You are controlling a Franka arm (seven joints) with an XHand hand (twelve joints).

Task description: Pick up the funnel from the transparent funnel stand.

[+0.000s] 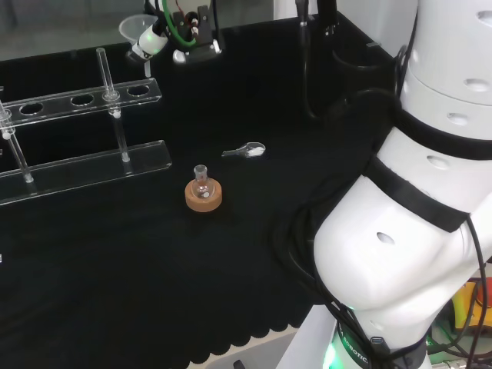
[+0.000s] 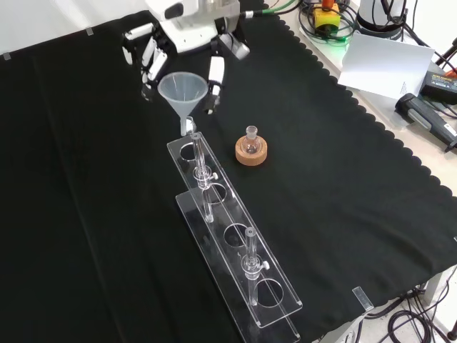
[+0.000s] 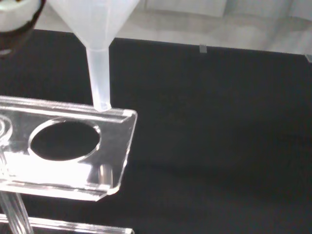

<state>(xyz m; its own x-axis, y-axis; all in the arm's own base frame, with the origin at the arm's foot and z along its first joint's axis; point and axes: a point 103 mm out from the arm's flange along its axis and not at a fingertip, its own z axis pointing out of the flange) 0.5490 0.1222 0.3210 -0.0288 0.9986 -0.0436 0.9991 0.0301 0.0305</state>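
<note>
The funnel (image 2: 183, 93) is off the stand (image 2: 235, 243) and up in the air, lifted clear of the end hole. Its long axis runs close to vertical: the wide mouth faces up and the narrow stem points down. In the wrist view the stem tip (image 3: 101, 105) sits right at the far edge of the stand's top plate (image 3: 73, 146), beside the round end hole rather than in it. Whether the tip touches the plate I cannot tell.

The hand (image 2: 153, 53) comes in from the top of the front view and reaches the funnel from behind, with its fingers (image 2: 214, 75) curled round the cone on both sides, pinching it. In the head view the funnel (image 1: 135, 29) shows at the top left against the hand (image 1: 157, 38), beyond the stand's right end (image 1: 138, 91).

The stand is clear, with 4 round holes in its top plate in the front view and upright posts between its 2 plates. Near it a small flask (image 2: 250, 140) stands upright on a cork ring (image 2: 251, 153), well apart from the funnel. A small scoop (image 1: 246, 151) lies on the cloth (image 1: 115, 261) to the right of the stand in the head view.

No writing can be read on the funnel or the stand.
</note>
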